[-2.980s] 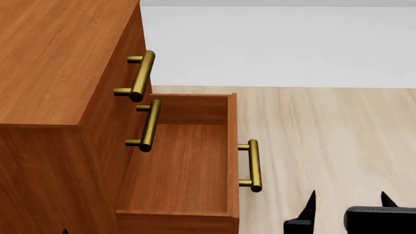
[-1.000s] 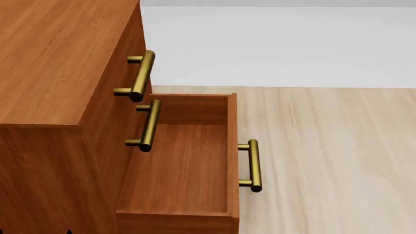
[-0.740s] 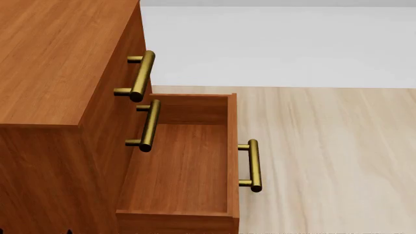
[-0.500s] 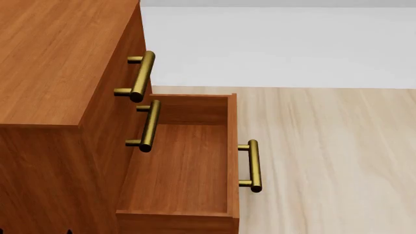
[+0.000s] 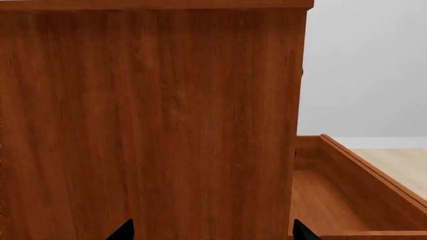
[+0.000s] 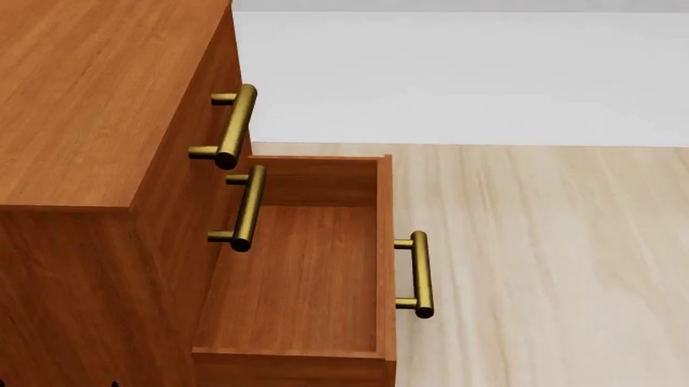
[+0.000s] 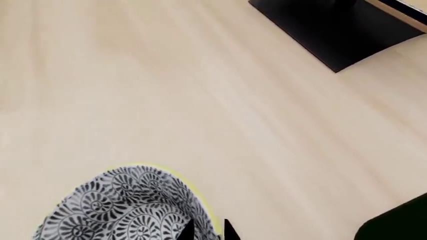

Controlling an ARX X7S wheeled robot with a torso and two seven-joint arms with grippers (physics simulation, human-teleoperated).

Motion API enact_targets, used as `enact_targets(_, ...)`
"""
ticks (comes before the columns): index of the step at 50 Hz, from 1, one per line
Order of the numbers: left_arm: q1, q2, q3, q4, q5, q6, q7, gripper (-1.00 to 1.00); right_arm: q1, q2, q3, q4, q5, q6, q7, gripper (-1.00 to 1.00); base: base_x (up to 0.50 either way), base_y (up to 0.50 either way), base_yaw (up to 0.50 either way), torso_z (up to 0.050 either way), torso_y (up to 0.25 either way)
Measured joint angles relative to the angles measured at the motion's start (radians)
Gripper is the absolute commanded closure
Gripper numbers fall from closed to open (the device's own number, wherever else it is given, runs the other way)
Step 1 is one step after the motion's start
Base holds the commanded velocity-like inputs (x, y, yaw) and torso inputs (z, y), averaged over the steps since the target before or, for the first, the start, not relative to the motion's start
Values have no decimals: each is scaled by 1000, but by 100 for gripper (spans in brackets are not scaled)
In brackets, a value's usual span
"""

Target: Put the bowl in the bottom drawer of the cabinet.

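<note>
bowl (image 7: pixel 127 207) touching right tool (image 7: pixel 207 231) fingertips

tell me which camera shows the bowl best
The right wrist view: the patterned bowl with its yellow-green rim fills the lower corner by the right gripper. The head and left wrist views show only the cabinet, no bowl.

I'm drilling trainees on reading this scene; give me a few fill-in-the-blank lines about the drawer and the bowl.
1. In the head view the bottom drawer of the cabinet stands ____.
2. Inside, that drawer is ____.
3. The bowl shows only in the ____ wrist view, at the right gripper.
4. Each drawer handle is a bar coloured ____.

Missing words: open; empty; right; brass
</note>
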Motion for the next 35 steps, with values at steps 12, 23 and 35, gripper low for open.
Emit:
enact_targets(12,2,-3,2,1,-1,2,-4,-100,38,-16,57,-208,101,120,20,100,0,0,0,0,0)
enact_targets(23,3,-7,2,6,-4,2,-9,-100,111,-22,98,-339,175,231,58,100,0,0,0,0,0)
enact_targets(35,2,-11,2,12,-8,0,-13,-100,232,-23,105,-420,241,347,107,100,1,0,0,0,0)
